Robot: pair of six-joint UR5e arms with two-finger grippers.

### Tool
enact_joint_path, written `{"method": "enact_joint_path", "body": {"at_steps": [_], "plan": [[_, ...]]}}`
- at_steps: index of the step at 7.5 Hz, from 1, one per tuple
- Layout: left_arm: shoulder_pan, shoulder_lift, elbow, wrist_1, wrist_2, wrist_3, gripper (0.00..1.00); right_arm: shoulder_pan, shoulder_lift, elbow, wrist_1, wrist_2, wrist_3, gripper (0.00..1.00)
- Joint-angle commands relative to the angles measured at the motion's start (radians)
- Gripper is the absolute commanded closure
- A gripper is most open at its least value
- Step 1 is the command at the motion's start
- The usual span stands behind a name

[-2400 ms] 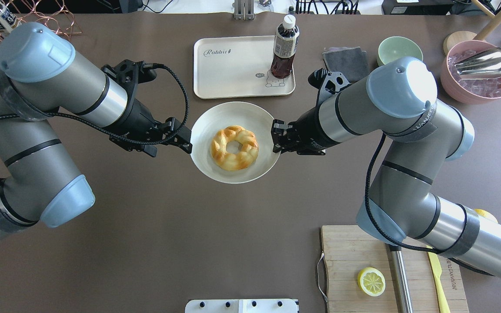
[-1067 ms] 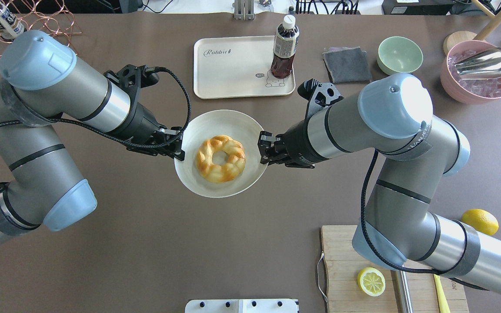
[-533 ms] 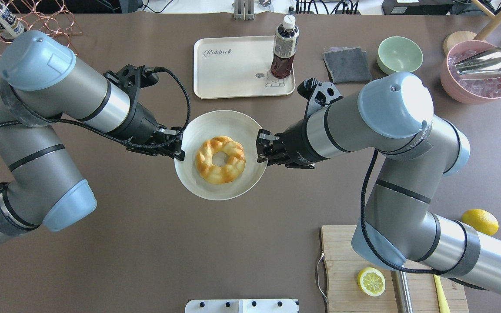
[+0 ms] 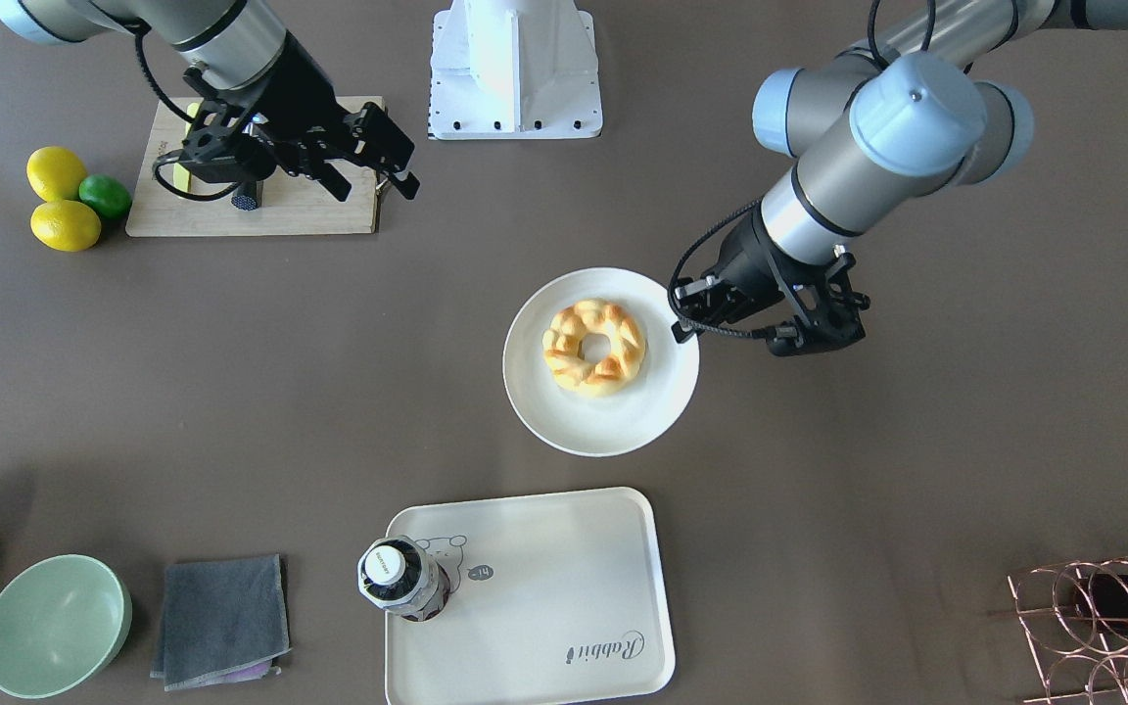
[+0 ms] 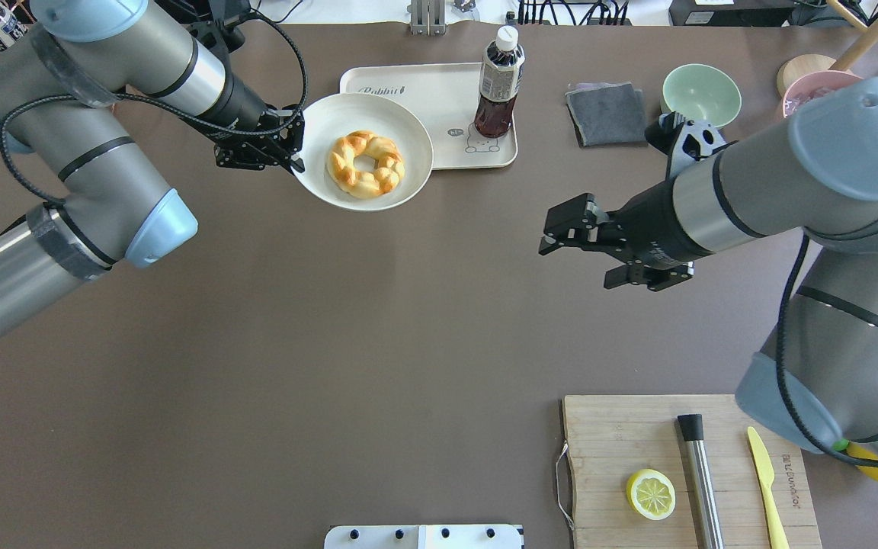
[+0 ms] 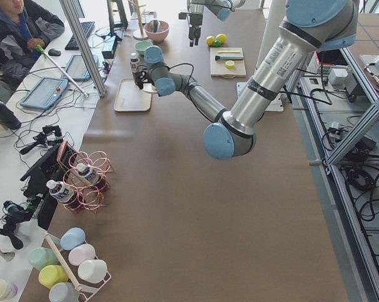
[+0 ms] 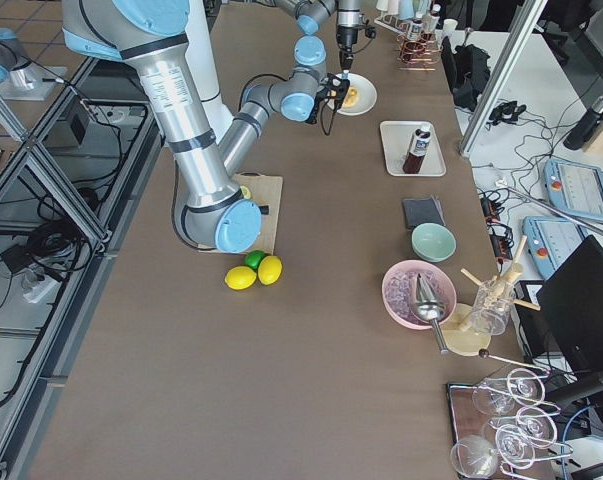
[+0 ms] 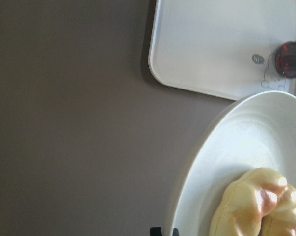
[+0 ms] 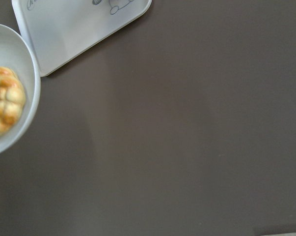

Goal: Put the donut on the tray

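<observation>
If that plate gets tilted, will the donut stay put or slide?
Probably slides: the donut looks glossy and lies loose on a smooth white plate. Its shallow raised rim may catch it. The left gripper grips just one edge, so some tilt seems possible.

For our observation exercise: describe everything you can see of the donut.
The donut is a golden-brown twisted ring, glossy, with darker ridges and an open centre hole. It lies flat on the round white plate, touching nothing else. The left gripper holds the plate's rim, not the donut.
</observation>
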Motion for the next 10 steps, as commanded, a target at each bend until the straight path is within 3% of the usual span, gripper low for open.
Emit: {"method": "enact_joint_path", "body": {"at_steps": [1, 3, 5, 7, 10], "plan": [[-0.035, -0.127, 0.34, -0.228, 0.057, -0.144, 1.0, 0.132, -0.193, 0.04, 0.005, 0.093, -0.26, 0.0], [0.0, -0.201, 0.482, -0.369, 0.167, -0.306, 1.0, 0.244, -0.349, 0.046, 0.008, 0.178, -0.537, 0.0], [0.027, -0.253, 0.58, -0.429, 0.236, -0.353, 1.0, 0.385, -0.47, 0.038, 0.007, 0.279, -0.781, 0.0], [0.055, -0.292, 0.67, -0.508, 0.287, -0.409, 1.0, 0.451, -0.527, 0.033, 0.005, 0.287, -0.874, 0.0], [0.095, -0.293, 0.71, -0.568, 0.332, -0.44, 1.0, 0.482, -0.541, 0.017, 0.007, 0.285, -0.885, 0.0]]}}
